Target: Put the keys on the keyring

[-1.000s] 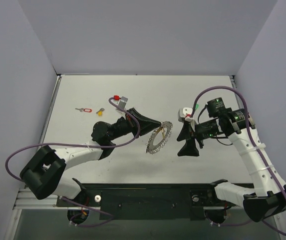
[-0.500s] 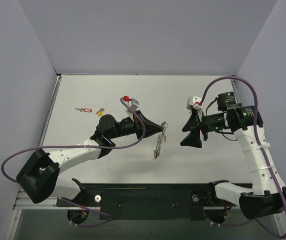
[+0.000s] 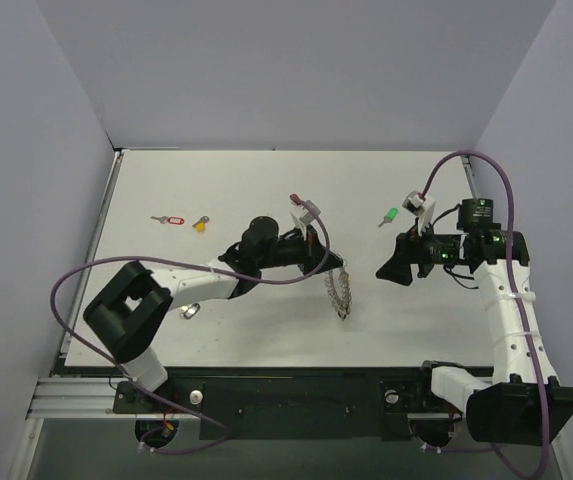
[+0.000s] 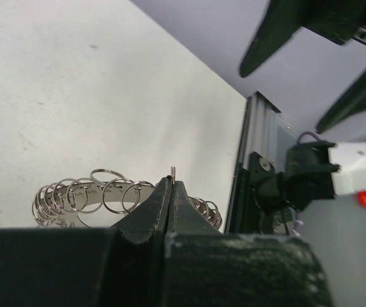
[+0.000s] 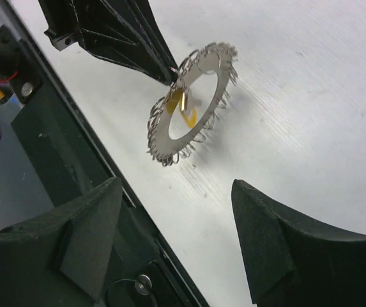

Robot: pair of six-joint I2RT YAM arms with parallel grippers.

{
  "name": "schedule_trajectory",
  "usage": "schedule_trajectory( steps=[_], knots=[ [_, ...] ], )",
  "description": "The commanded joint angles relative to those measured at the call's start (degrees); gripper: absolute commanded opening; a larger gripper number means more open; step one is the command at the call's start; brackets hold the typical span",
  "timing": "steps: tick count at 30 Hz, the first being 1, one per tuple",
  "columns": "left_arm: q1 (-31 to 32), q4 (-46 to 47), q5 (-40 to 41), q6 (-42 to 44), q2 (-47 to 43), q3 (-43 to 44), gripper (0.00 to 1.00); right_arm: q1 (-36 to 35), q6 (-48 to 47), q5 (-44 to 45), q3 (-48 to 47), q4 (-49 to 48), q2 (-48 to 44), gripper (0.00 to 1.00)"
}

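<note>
Left claw [image 3: 340,264] over white table [image 3: 266,190], lilac walls [image 3: 296,70]

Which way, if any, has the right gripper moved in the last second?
Yes. In the top view the right gripper has shifted right and toward the table's far edge, ending nearer the green key.

Silver keyring [image 3: 341,291] upright (loose keys [image 3: 390,216] well apart)

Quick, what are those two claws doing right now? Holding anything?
Left gripper: closed, pinching the keyring at its edge.
Right gripper: open, holding nothing.
</note>
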State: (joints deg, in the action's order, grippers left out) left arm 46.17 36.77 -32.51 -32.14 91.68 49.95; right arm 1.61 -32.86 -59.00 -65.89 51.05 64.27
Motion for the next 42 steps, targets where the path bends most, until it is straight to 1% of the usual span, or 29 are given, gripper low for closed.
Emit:
schedule_trajectory(
  steps=[1, 2, 6, 7, 9, 11, 15, 17, 20, 22, 26, 28, 30, 33, 36, 39, 41, 42],
  knots=[
    [-0.21, 1.02, 7.37, -0.11, 8.5, 9.09, 0.0, 6.03, 12.37, 2.58, 5.85, -14.02, -4.15, 0.64],
    [-0.21, 1.19, 8.33, -0.9, 12.17, 12.33, 0.0, 7.78, 14.38, 2.05, 7.16, -15.0, -4.5, 0.64],
    [-0.73, 3.83, 11.14, -4.41, 21.32, 22.61, 0.0, 11.57, 16.78, 1.52, 9.81, -18.96, -6.43, 0.65],
    [-0.82, 4.35, 11.68, -4.86, 22.74, 24.04, 0.0, 12.01, 17.04, 1.44, 10.25, -19.14, -6.79, 0.65],
    [-0.82, 5.41, 12.56, -6.17, 26.17, 30.26, 0.0, 13.77, 17.83, 1.0, 11.04, -20.11, -7.23, 0.65],
    [-0.73, 5.59, 13.35, -7.41, 28.9, 34.13, 0.0, 14.82, 18.27, 0.65, 11.66, -20.72, -7.32, 0.65],
    [-0.03, 6.03, 14.58, -8.99, 32.59, 39.07, 0.0, 16.06, 18.98, 0.29, 12.71, -21.95, -7.32, 0.65],
    [0.5, 7.08, 15.11, -9.52, 34.0, 39.6, 0.0, 16.58, 19.5, 0.21, 13.24, -22.66, -7.32, 0.65],
    [0.85, 10.76, 14.67, -12.23, 35.67, 37.59, 0.0, 16.85, 19.33, 0.2, 13.59, -22.75, -7.32, 0.65],
    [0.76, 13.04, 14.58, -13.82, 35.5, 33.3, 0.0, 17.2, 19.41, 0.12, 14.03, -22.75, -7.49, 0.65],
    [0.94, 17.53, 14.14, -15.49, 34.53, 22.66, 0.0, 17.46, 19.41, 0.12, 15.17, -23.27, -7.32, 0.65],
    [1.02, 18.42, 14.32, -15.58, 33.66, 15.82, 0.0, 17.47, 19.41, 0.12, 15.26, -23.27, -7.32, 0.65],
    [0.94, 18.86, 15.19, -15.23, 32.17, 11.6, 0.0, 17.47, 19.41, 0.12, 15.44, -23.27, -7.32, 0.65],
    [1.11, 17.81, 16.95, -14.01, 29.79, 7.97, 0.0, 17.47, 19.06, 0.55, 15.96, -23.27, -7.41, 0.65],
    [1.46, 13.51, 16.52, -12.25, 29.44, 9.27, 0.0, 17.47, 18.89, 1.17, 16.4, -23.36, -7.41, 0.65],
    [2.16, 9.91, 15.38, -11.72, 30.05, 12.26, 0.11, 17.47, 18.36, 1.96, 16.23, -22.66, -7.75, 0.65],
    [2.69, 6.93, 15.28, -10.58, 28.74, 13.85, 0.23, 17.47, 17.13, 3.45, 15.62, -21.26, -7.76, 0.65],
    [3.13, 5.6, 17.11, -8.22, 26.82, 13.85, 0.37, 17.47, 16.0, 3.89, 15.35, -19.77, -7.67, 0.65]
  ],
)
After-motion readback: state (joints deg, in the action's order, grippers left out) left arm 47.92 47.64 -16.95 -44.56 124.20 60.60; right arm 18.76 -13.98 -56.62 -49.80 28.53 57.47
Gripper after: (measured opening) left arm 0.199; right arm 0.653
